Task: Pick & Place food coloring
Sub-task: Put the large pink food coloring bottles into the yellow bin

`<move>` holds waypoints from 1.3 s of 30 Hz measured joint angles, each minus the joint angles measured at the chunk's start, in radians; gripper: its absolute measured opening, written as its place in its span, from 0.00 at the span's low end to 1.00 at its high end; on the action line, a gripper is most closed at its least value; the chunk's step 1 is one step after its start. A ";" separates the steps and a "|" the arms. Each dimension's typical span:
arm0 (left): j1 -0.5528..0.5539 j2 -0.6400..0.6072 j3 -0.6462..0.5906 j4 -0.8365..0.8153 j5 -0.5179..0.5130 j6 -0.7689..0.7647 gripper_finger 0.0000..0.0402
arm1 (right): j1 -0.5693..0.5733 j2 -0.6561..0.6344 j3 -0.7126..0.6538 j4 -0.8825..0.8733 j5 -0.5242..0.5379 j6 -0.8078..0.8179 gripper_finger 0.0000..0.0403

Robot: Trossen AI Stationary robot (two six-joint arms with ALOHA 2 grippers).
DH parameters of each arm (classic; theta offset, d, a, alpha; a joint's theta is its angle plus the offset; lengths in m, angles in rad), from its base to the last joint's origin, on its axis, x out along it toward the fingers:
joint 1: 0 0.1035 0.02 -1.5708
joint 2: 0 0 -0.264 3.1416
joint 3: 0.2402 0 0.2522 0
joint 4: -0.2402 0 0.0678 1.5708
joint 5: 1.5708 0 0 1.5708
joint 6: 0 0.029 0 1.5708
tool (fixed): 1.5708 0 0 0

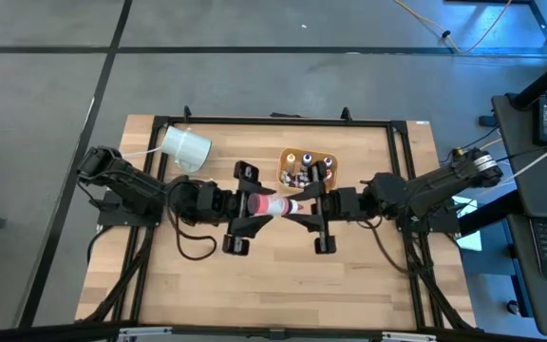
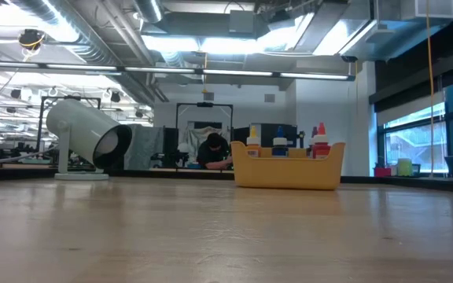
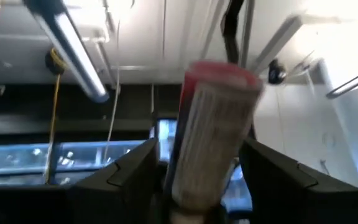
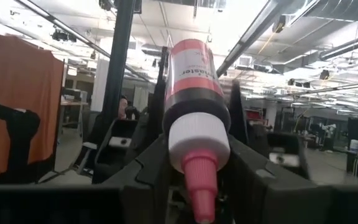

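Observation:
A food coloring bottle [image 1: 273, 204] with red liquid, a label, a white cap and a pink nozzle lies level between my two grippers, high above the table's middle. My left gripper [image 1: 252, 206] is at its red bottom end and my right gripper [image 1: 304, 207] at its cap end; only my right gripper is shut on it. It also shows in the left wrist view [image 3: 210, 137] and the right wrist view [image 4: 194, 106]. Several more bottles stand in the tan-orange tray [image 1: 283, 158]. The low view shows neither gripper. My left gripper has the bottle's body [image 3: 197, 180] between its two fingers, coming tipped well upward from the table's left and lying along the bottle. The bottle leans to one side between the fingers. My left gripper's own body hides part of the bottle. My right gripper pinches the bottle's body just behind the white cap [image 4: 197, 146] between its two fingers, coming level from the table's right and lying along the bottle. The pink nozzle [image 4: 201, 186] points back between the fingers toward the wrist. The bottle is clear of the table.
The tray [image 2: 288, 177] sits just beyond the grippers, toward the far edge. A large white cylinder [image 1: 186, 147] lies on its side at the far left, also in the low view [image 2: 85, 134]. The near half of the wooden table [image 1: 273, 285] is bare.

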 joint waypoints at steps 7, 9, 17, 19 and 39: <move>-0.017 -0.053 0.000 -0.265 -0.110 -0.044 0.57 | 0.001 -0.150 0.000 -0.350 0.056 0.026 0.30; -0.019 -0.087 0.000 -0.428 -0.185 -0.115 0.57 | 0.001 -0.200 0.000 -0.514 0.102 0.063 0.30; -0.020 -0.162 -0.001 -1.000 -0.361 -0.468 0.56 | -0.133 -0.257 0.163 -1.285 0.179 0.269 0.30; -0.016 -0.162 -0.001 -1.078 -0.375 -0.502 0.56 | -0.191 -0.223 0.223 -1.475 0.167 0.272 0.30; -0.018 -0.162 -0.001 -1.224 -0.380 -0.575 0.56 | -0.547 0.191 0.330 -2.004 -0.070 0.106 0.30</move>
